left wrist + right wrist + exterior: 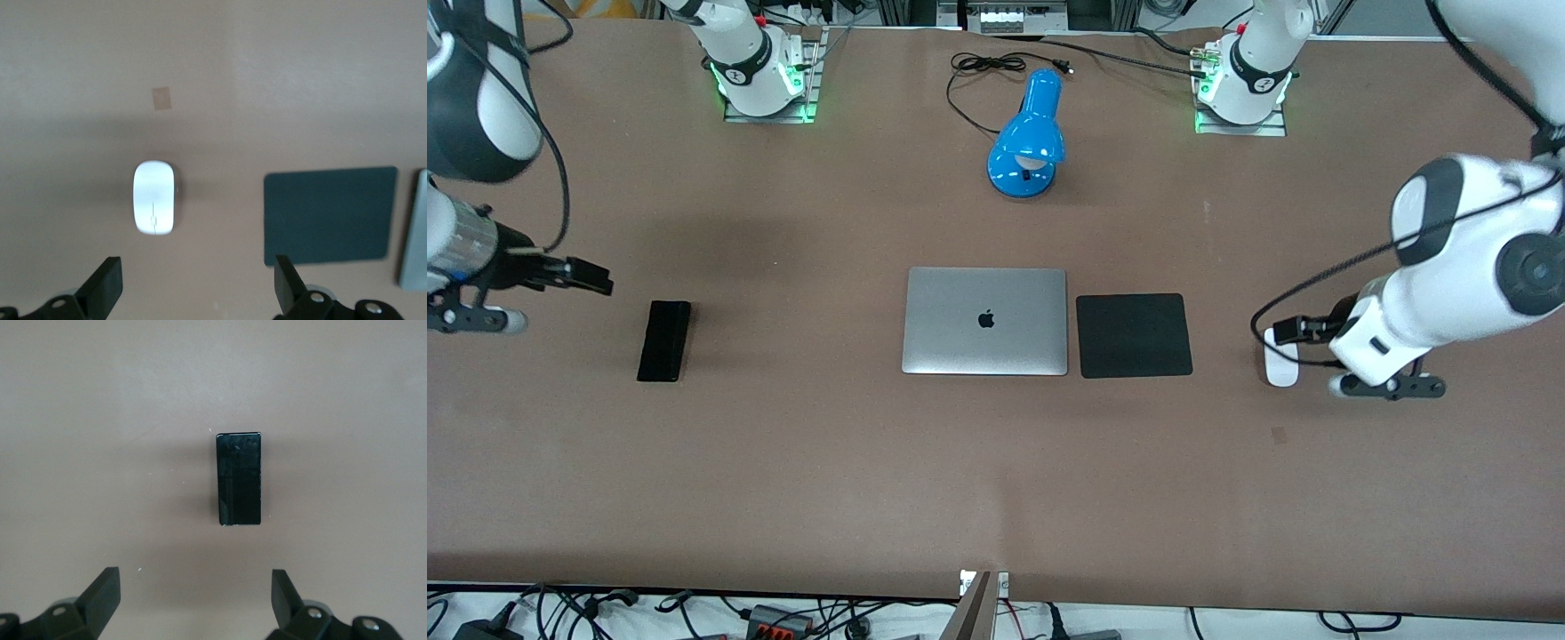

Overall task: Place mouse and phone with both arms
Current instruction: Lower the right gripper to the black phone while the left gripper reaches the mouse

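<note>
The slim black glossy phone (664, 340) lies flat on the brown desk (996, 480) toward the right arm's end, well apart from the closed silver laptop (984, 321). Its long axis runs from the front camera toward the robot bases. The right hand (591, 276) hovers over bare desk beside the phone, further toward that end of the desk, and is the nearer hand to it. In the right wrist view its two black fingers (100, 593) are spread wide with nothing between them, and the phone (239, 478) sits ahead of the gap, off its centre line toward one finger.

The small white oval mouse (1281, 356) rests on the desk toward the left arm's end, apart from the square black mouse pad (1134, 335) that lies just beside the laptop. The left hand (1294, 331) is over the mouse. In the left wrist view, its fingers (103, 287) are released and empty, with the mouse (154, 197) ahead and nearer one finger.

Judging from this, each hand needs a small sideways shift and a descent.

Farthest off, a blue desk lamp (1029, 138) stands between the two bases.
</note>
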You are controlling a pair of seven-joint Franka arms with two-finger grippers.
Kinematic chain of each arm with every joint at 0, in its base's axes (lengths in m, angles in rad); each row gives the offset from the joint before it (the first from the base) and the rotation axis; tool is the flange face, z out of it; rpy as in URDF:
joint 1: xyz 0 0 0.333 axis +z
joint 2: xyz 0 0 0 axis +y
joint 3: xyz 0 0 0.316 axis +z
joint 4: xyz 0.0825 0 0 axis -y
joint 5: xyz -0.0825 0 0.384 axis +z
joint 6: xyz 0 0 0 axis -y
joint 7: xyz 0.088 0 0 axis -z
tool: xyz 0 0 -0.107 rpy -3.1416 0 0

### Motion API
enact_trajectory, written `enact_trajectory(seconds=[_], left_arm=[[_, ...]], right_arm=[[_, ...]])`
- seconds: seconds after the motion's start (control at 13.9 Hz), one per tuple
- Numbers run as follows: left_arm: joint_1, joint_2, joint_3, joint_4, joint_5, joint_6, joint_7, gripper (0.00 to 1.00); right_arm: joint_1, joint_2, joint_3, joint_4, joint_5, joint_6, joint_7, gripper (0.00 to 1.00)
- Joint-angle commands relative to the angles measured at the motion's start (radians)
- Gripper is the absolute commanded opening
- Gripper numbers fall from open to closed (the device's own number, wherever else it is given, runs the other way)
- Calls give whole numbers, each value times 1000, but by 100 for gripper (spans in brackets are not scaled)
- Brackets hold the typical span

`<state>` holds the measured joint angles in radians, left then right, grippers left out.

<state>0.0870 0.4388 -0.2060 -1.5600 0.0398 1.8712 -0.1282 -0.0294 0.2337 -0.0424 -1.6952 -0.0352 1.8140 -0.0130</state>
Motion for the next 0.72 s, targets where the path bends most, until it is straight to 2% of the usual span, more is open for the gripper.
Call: enact_trajectory(seconds=[0.0,0.14,0.29,0.36,0.5,0.65], left_arm=[[7,40,-1,-56,25,131,73,100],[45,87,-1,-107,40,251,152,100],[68,153,0,-107,60,302,218,100],[76,181,-1,-109,106,328,254,100],[91,198,-1,-117,138,336,263,100],[112,222,-3,-124,140,344,268,100]], right_arm=[[-13,83,-2,-15,-38,86,-2,100],[-40,139,-4,-40,-41,126,-2,100],[-62,226,-5,-63,-55,221,-1,100],[-81,255,-4,-78,-55,276,-2,100],[-92,280,-4,-112,-57,367,-8,100],[-90,306,1,-121,-49,381,-5,100]])
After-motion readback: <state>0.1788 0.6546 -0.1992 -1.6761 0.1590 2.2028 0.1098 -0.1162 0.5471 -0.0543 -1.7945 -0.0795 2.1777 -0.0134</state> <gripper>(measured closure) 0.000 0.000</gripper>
